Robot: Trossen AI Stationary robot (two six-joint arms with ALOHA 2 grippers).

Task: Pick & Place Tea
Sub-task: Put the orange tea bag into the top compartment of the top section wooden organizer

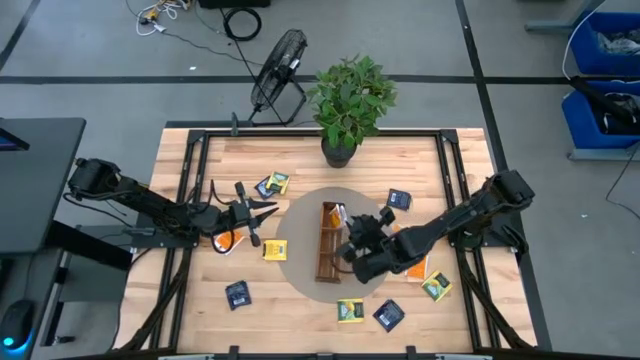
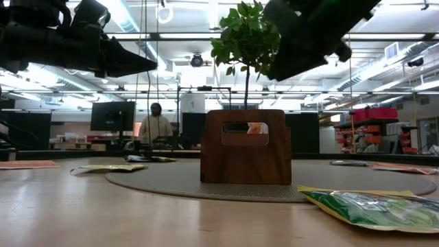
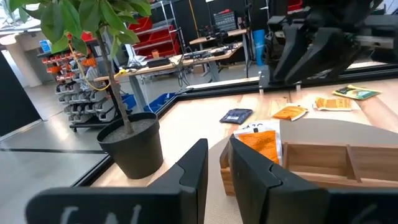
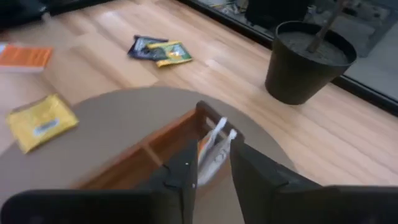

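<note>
Right end effector [image 4: 208,163] above tray [image 1: 328,243] end, fingers slightly parted, empty; sachets [image 4: 214,149] just below, upright in tray. Risk: fingers could nudge them.

Left end effector [image 1: 262,213] waits, fingers parted.

Sachets in tray [image 1: 337,212]: you are looking at two orange tea sachets standing upright on edge in the wooden tray's [image 1: 327,262] end compartment nearest the plant; they are showing their pale edges in the right wrist view [image 4: 214,149] and an orange face in the left wrist view [image 3: 260,144].
Yellow sachet [image 1: 274,250]: lying flat, touching the round mat's left edge.
Navy and yellow pair [image 1: 272,184]: lying flat, overlapping, up-left of the mat.
Navy sachets: one is lying right of the plant [image 1: 399,199], one at front left [image 1: 238,294], one at front right [image 1: 389,315].
Green-yellow sachets: one is lying at the mat's front edge [image 1: 350,311], another beside the right arm [image 1: 436,288].
</note>
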